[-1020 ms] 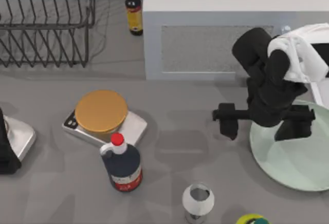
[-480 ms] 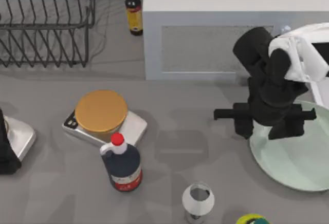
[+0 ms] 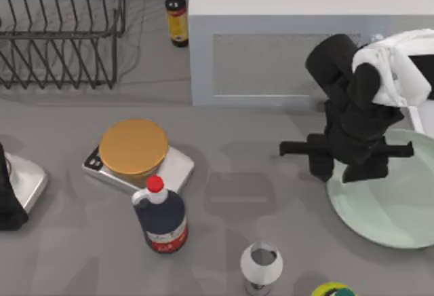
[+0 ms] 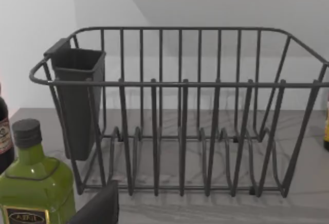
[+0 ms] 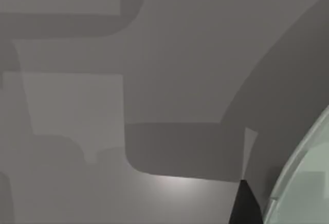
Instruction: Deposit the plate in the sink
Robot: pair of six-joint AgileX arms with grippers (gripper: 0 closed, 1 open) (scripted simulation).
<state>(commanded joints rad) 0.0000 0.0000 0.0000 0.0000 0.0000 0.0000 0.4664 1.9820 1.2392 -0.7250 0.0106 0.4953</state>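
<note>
The pale mint green plate [image 3: 390, 208] lies on the grey table at the right edge of the top view. My right gripper [image 3: 344, 168] hangs over the plate's left rim, one finger outside the rim and one over the plate, shut on that rim. The right wrist view has the plate's edge [image 5: 308, 183] at one corner, with a dark fingertip [image 5: 245, 203] right beside it. A thin white sliver of the sink [image 3: 419, 121] lies just behind the plate at the right edge. My left arm [image 3: 8, 204] is parked at the far left.
A big white box [image 3: 298, 11] stands at the back. A golden disc on a silver base [image 3: 133, 148], a dark red-capped bottle [image 3: 161, 218] and a small cup [image 3: 261, 263] stand left of the plate. The wire dish rack [image 4: 180, 111] is back left, with a green bottle [image 4: 33, 183] near it.
The right gripper's fingers have drawn together around the plate's left rim. The plate has shifted slightly toward the left and back.
</note>
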